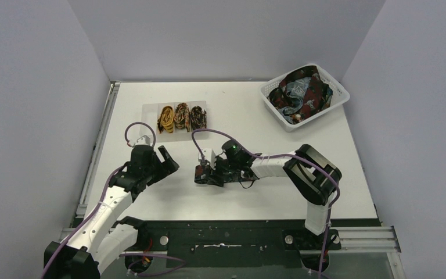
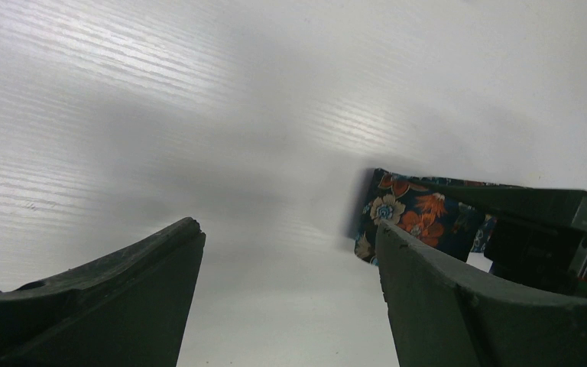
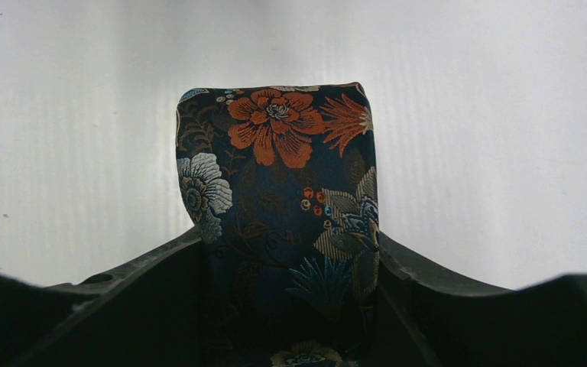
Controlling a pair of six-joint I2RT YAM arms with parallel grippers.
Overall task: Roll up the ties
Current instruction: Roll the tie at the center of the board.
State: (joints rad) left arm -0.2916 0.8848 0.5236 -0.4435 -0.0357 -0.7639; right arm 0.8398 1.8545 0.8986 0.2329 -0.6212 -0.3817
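Right gripper [image 3: 289, 246] sat low over the table [image 1: 238, 110], jaws pressed against both sides of the dark floral tie [image 3: 275, 176]. From where I stood that looked like a grasp on the tie's folded end. The tie lay as a flat folded strip near the middle of the table, towards the front. Left gripper [image 2: 287, 229] hung just beside it with jaws spread wide and nothing between them.

My worry was the fold. A squeeze across its sides could buckle the layers or push them out of line, and silky fabric like that might slide and unfold if the hold sat off-centre. A loose tail end would do the same on lifting.

Three rolled ties [image 1: 181, 117] lay in a row in a clear divided tray farther back. A tangle of ties [image 1: 302, 93] filled the white basket [image 1: 332, 100] at the far right corner.

I could not see the bottom of the strip; the fingers hid it in the wrist view, and from above the gripper covered most of it. Where the tie's end lay, I could not tell, nor how many ties were in the basket.
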